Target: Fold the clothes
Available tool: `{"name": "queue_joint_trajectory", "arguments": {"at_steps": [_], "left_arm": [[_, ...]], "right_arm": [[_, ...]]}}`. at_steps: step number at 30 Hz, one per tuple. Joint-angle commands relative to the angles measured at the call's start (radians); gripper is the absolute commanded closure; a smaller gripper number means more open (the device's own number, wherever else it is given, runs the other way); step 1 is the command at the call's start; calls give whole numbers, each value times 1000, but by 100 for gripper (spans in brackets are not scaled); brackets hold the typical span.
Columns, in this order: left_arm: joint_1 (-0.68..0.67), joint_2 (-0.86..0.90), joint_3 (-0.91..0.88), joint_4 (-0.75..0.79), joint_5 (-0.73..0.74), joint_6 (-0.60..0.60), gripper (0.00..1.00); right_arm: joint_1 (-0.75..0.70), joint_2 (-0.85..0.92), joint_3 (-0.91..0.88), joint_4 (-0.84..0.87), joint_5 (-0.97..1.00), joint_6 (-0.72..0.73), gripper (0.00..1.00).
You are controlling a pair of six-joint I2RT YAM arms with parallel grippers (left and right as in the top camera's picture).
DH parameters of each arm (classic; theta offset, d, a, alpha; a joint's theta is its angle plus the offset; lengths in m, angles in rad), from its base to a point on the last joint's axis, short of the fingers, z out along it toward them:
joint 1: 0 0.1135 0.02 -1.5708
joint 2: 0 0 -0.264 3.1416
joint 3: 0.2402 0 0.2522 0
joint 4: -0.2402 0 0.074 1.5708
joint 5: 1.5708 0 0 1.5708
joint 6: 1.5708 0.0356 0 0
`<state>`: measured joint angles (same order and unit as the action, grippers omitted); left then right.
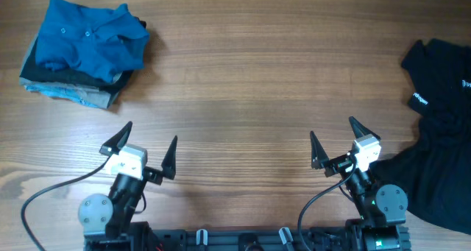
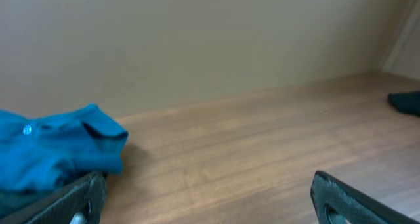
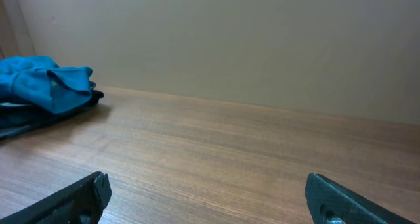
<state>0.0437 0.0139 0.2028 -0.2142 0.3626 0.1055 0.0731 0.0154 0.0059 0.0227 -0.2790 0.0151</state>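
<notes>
Overhead, the blue polo (image 1: pixel 88 37) sits crumpled-folded on a stack of darker clothes (image 1: pixel 77 89) at the table's (image 1: pixel 235 82) far left corner. Its two buttons line up roughly across the table, with the collar on the side nearer the table's middle; the bundle is nearly square, so no long axis is clear. Black clothes (image 1: pixel 441 148) with a white logo (image 1: pixel 418 100) sprawl along the table's right edge, running far to near. The left gripper (image 1: pixel 151 132) and right gripper (image 1: pixel 332 126) sit at the table's near edge, fingers spread wide, holding nothing.
</notes>
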Motion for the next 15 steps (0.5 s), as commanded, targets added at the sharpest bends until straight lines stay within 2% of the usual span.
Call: {"name": "queue_joint_trajectory", "arguments": {"at_steps": [1, 3, 15], "left_arm": [[-6, -11, -136, 138, -16, -10, 0], [-7, -11, -197, 196, -16, -9, 0], [-7, -9, -197, 170, -16, -10, 0]], "right_arm": [[2, -11, -1, 2, 2, 13, 0], [2, -11, -1, 2, 2, 14, 0], [2, -11, -1, 2, 2, 13, 0]]}}
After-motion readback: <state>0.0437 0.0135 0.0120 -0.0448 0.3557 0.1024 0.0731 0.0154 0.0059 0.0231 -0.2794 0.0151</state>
